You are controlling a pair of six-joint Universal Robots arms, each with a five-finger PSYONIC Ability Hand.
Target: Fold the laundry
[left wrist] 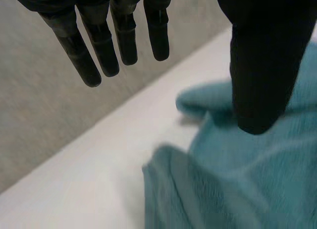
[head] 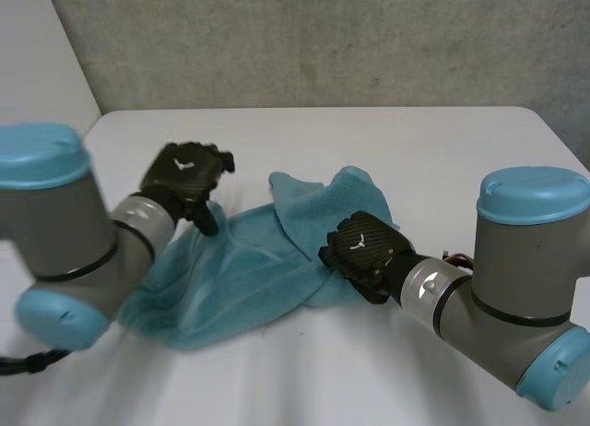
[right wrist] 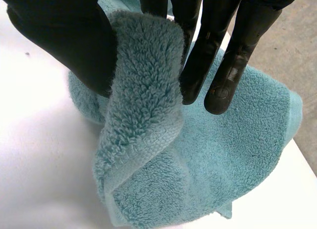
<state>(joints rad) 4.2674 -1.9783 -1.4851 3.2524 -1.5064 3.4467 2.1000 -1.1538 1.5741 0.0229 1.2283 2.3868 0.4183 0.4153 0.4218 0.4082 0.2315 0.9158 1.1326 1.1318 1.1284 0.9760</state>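
Observation:
A teal towel (head: 241,269) lies crumpled in the middle of the white table (head: 369,140), its right part folded up toward the back. My left hand (head: 187,175) hovers just above the towel's left part, open, fingers (left wrist: 104,45) straight and apart from the thumb, nothing between them; the towel (left wrist: 237,184) lies below. My right hand (head: 366,251) rests at the towel's right edge. In the right wrist view a fold of the towel's hemmed edge (right wrist: 143,90) is pinched between the thumb and fingers (right wrist: 223,85).
The table's back edge meets a grey wall (head: 323,39). Bare tabletop stretches behind the towel and along the front (head: 304,371). My two arms flank the towel at left and right.

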